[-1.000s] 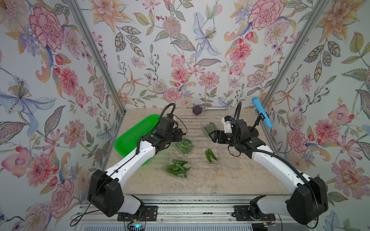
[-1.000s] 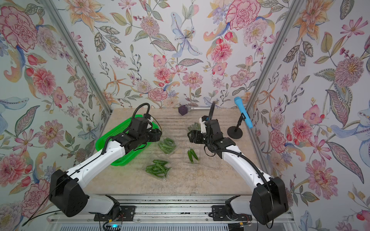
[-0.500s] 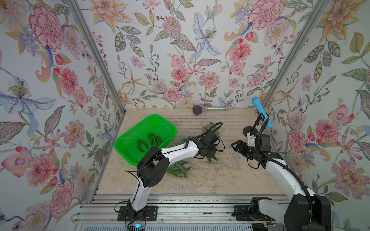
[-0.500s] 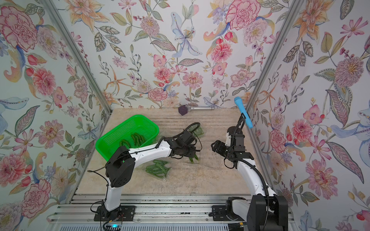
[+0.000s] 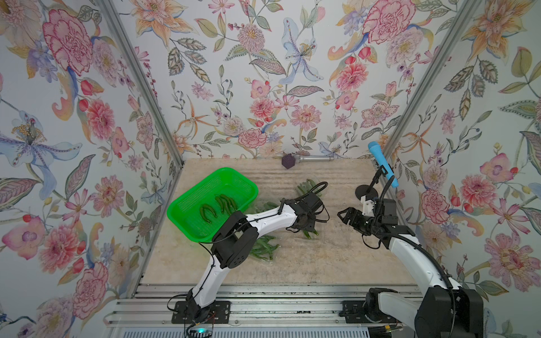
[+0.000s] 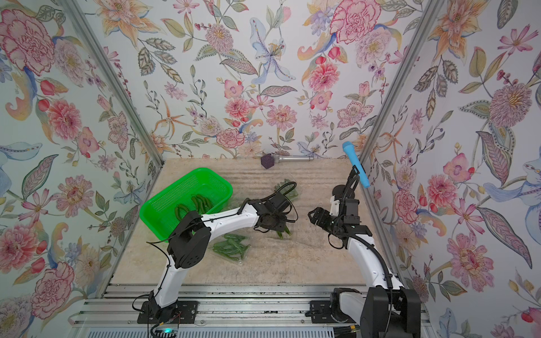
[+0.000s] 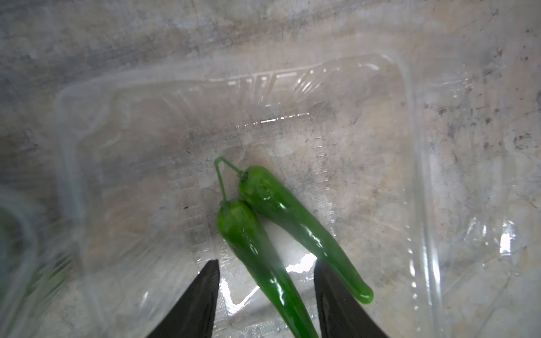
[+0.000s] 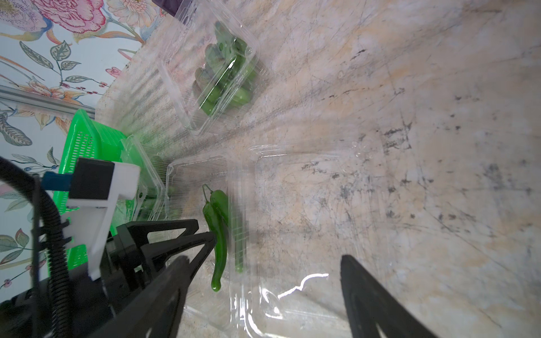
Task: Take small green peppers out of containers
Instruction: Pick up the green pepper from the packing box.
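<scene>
Top views both show the table [image 5: 322,257], and on it the green basket [image 5: 193,193] with a few small green peppers [image 5: 224,202] lying inside. The clear containers sit toward the middle of the table: a shut one at the far side [image 8: 175,73], one beside the basket [image 5: 260,207], a full one nearer the robot [image 6: 231,248], and an open container [image 7: 409,146] under the left arm. Only two peppers lie in that open container, side by side and touching, with their stems together. The left gripper [image 7: 267,262] hangs right over them with its jaws partly apart and nothing held. The nearer pepper [image 7: 251,243] runs lengthwise up through the gap, stem pointing away from the wrist, so the jaws would close across its slim body rather than along it. The second pepper [image 7: 292,219] slants off to one side, and its lower part passes under one fingertip [image 7: 328,281]; closing straight down may well catch both or pinch that one against the tray. The right gripper [image 5: 341,215] is wide open and empty, well apart on the far side of this container. The left arm is clearly the nearer one for this pick.
</scene>
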Tool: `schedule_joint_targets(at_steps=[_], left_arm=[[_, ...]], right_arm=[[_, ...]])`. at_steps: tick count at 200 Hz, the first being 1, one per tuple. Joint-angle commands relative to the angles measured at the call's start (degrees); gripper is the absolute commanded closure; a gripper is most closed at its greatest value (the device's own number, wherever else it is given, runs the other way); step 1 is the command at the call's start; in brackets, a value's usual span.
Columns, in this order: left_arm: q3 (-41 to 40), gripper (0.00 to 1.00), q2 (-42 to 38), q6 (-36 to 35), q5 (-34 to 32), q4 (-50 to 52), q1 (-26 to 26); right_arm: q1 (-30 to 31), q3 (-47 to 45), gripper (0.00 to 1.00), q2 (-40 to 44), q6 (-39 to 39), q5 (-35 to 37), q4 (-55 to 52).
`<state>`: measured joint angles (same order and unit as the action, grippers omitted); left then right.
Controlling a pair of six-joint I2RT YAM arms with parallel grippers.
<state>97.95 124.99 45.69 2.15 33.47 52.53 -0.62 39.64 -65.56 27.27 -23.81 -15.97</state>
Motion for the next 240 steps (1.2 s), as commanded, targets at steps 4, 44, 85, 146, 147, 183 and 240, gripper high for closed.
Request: schedule_joint_targets(at_steps=[4,44,85,146,147,183,240], left_arm=[[0.98,0.44,1.12,0.19,-1.51,1.47,-1.15],[1.27,0.44,3.01,0.1,-0.27,0.67,-1.8],[1.8,0.48,4.73,0.07,0.84,0.14,-1.93],[2.58,0.63,5.61,-0.5,1.71,-0.77,-1.9],[2.59,0.63,5.62,-0.46,1.76,-0.78,-1.9],[2.73,0.77,4.76,-0.71,1.67,-1.57,-1.91],[0.15,0.86,-2.1,-1.08,0.56,-2.82,-1.73]], right_arm=[[-0.43,0.09,0.17,1.06,-0.63,-0.88,0.36],[-0.47,0.52,0.17,1.33,-0.67,-1.08,0.44],[-0.6,0.87,0.17,1.14,-0.68,-1.06,0.36],[-0.72,1.31,0.17,0.79,-0.73,-0.97,0.41],[-0.75,1.27,0.17,0.83,-0.73,-0.97,0.37],[-0.87,1.5,0.17,0.81,-0.82,-1.05,0.4],[-0.68,4.09,0.17,-0.35,-1.01,-4.56,0.23]])
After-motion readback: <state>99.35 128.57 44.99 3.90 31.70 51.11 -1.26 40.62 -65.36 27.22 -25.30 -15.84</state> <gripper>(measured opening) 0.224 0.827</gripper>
